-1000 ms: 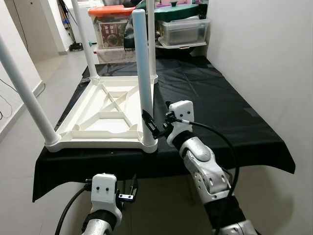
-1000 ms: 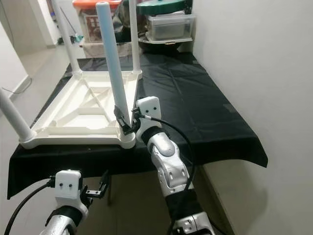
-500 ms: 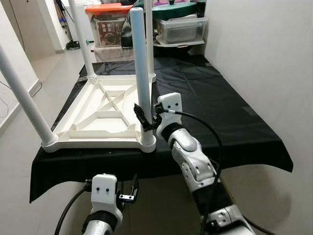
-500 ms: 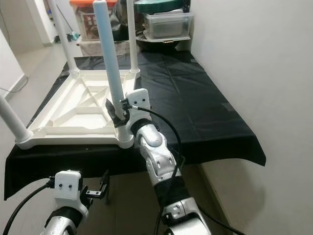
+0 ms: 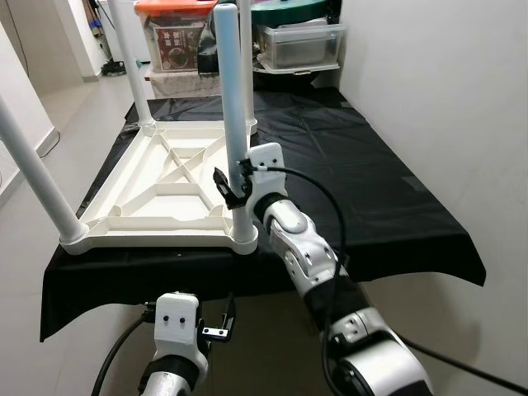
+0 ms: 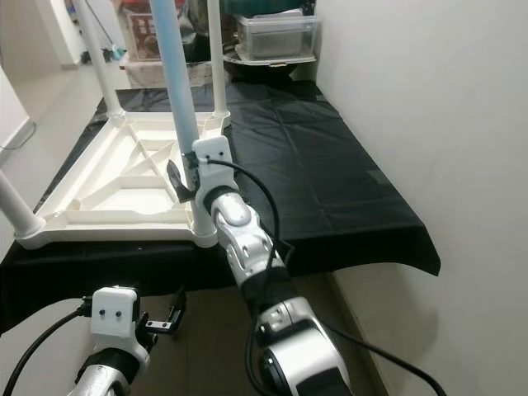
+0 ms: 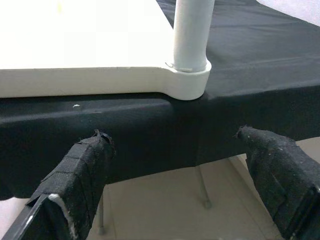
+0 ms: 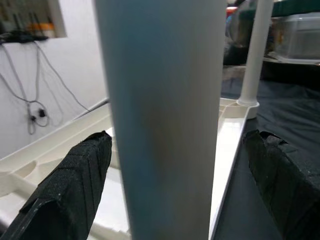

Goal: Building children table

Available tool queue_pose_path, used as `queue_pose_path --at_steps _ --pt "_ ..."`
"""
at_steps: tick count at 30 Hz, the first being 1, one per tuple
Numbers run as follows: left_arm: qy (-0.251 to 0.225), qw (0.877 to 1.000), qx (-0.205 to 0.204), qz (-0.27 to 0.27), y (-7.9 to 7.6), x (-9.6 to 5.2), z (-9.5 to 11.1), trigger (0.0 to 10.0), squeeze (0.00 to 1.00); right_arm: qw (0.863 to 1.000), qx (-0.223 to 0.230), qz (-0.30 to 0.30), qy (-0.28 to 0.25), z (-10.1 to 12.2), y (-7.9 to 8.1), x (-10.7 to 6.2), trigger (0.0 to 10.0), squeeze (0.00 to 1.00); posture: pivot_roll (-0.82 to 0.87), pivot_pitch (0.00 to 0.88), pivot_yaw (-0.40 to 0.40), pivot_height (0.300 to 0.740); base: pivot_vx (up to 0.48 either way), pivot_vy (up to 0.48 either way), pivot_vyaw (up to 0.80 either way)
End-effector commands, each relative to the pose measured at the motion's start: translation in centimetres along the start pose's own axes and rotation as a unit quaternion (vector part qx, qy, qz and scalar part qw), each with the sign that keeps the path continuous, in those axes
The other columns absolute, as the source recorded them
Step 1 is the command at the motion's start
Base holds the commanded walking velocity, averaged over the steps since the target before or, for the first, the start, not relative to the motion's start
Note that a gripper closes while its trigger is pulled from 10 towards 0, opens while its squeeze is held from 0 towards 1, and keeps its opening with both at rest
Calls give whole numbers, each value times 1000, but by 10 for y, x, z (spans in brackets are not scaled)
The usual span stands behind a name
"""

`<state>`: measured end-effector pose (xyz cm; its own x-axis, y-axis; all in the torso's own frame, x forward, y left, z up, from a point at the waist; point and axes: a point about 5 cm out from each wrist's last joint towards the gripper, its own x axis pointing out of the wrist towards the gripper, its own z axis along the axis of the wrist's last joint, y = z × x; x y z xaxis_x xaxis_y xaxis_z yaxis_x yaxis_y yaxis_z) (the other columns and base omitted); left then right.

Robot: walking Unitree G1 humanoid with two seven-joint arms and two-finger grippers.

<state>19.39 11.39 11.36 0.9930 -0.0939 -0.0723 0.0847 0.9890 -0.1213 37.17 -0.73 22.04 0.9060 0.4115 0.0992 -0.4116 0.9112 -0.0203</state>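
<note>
A white children's table (image 5: pixel 157 206) lies upside down on a black-covered work table, its legs pointing up. The near right leg (image 5: pixel 233 107) is a pale blue-white tube standing in the corner socket. My right gripper (image 5: pixel 229 188) is partway up this leg, well above the socket, open. In the right wrist view the leg (image 8: pixel 165 100) stands between the two fingers (image 8: pixel 65 180), which sit clear of it on both sides. My left gripper (image 5: pixel 219 330) hangs open below the table's front edge. Its wrist view looks forward at the corner socket (image 7: pixel 190 82).
The black cloth (image 5: pixel 355 165) covers the work table, with bare room to the right of the white table. Storage boxes (image 5: pixel 177 45) and a clear bin (image 5: pixel 301 45) stand at the back. A white wall (image 5: pixel 437 82) runs close along the right. Tiled floor lies to the left.
My right gripper has moved left, from beside the near right leg to around the leg itself. The left arm has not moved. The camera has shifted slightly.
</note>
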Motion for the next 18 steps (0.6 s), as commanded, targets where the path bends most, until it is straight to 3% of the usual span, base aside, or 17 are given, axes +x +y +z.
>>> queue_pose_path --at_steps 1,5,6,10,12,18 --pt "10 1000 -5 6 -1 -2 -3 10000 0 1000 16 12 -1 3 19 4 10000 0 89 51 -31 740 0 0 0" --pt "10 1000 -5 7 -2 -2 -3 10000 0 1000 14 4 -4 7 19 8 10000 0 91 51 -34 740 0 0 0" --pt "9 1000 -4 6 -3 -3 -2 10000 0 1000 16 2 -5 9 19 11 0 0 96 55 -40 740 0 0 0" --pt "7 1000 0 5 -4 -4 -1 10000 0 1000 24 -1 -7 12 18 15 0 0 101 58 -38 740 0 0 0" --pt "-3 1000 12 -1 -8 -6 4 10000 0 998 60 12 -18 19 16 20 0 0 110 70 -37 740 0 0 0" --pt "-7 1000 17 -7 -13 -10 7 10000 0 995 95 21 -30 29 11 26 0 0 120 92 -35 740 0 0 0"
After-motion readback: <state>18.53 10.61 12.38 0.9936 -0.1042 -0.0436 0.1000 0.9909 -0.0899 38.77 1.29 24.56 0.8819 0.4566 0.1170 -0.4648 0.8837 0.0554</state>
